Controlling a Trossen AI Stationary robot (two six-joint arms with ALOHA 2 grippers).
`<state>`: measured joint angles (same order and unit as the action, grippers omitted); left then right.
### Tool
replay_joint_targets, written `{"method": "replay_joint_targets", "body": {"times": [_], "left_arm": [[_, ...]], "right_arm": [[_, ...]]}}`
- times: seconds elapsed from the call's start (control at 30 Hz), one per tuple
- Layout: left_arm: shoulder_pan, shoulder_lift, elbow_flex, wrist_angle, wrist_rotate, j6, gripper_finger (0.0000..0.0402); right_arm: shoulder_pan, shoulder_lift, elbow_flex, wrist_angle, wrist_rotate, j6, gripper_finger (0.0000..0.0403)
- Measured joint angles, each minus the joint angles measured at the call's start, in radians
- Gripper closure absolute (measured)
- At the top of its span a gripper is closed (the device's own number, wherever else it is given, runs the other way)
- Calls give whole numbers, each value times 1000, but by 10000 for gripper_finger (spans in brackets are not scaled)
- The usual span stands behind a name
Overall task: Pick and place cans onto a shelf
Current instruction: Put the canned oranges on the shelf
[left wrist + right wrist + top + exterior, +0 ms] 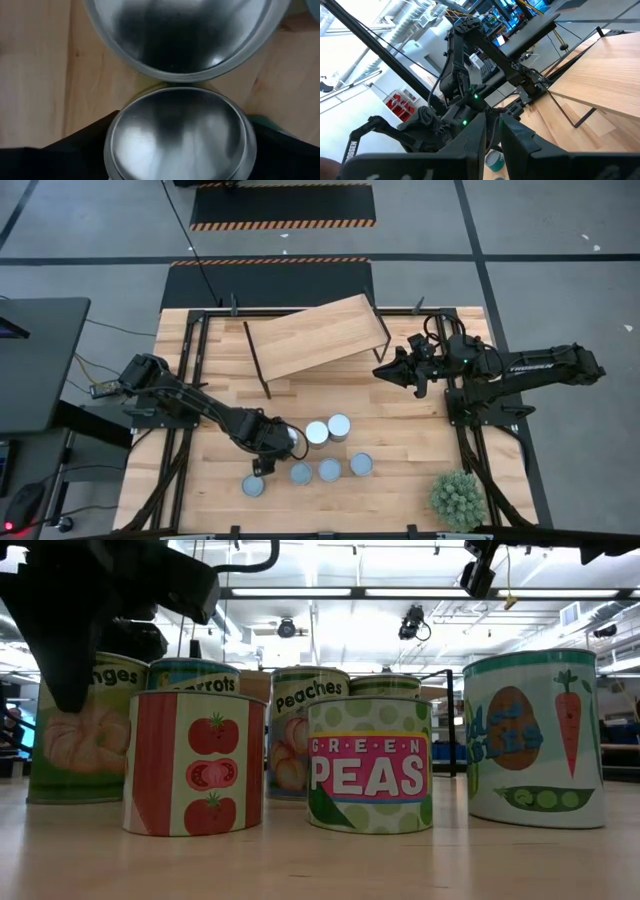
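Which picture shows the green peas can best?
The low view: the peas can stands near the front with its whole label facing the camera. The high view shows only round can tops, so it can't be told apart there. The left wrist view shows two bare can tops, and the right wrist view shows no label.

From table height the can labels read plainly: "GREEN PEAS" in white on a pink band on the spotted green can (370,778), "Peaches" on the can (300,730) behind it, "rrots" on the blue-topped can (194,675) and "nges" on the partly covered can (85,735) at far left. The right arm (545,367) carries white "TROSSEN" lettering, and "OSSEN" shows on the left arm (353,146) seen from the right wrist
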<state>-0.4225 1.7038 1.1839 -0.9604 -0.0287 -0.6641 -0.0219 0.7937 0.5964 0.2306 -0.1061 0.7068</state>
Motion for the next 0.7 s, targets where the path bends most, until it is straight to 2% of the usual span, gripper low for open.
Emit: {"method": "replay_joint_targets", "body": {"times": [0.1, 0.23, 0.4, 0.7], "left_arm": [[1, -1, 0, -19, 4, 11, 95], [1, -11, 5, -64, 13, 47, 96], [28, -57, 40, -218, 18, 132, 92], [116, -159, 208, -331, 32, 368, 92]], "right_arm": [[0, 0, 0, 0, 0, -3, 342], [0, 0, 0, 0, 0, -3, 342], [0, 0, 0, 0, 0, -3, 342], [0, 0, 0, 0, 0, -4, 342]]}}
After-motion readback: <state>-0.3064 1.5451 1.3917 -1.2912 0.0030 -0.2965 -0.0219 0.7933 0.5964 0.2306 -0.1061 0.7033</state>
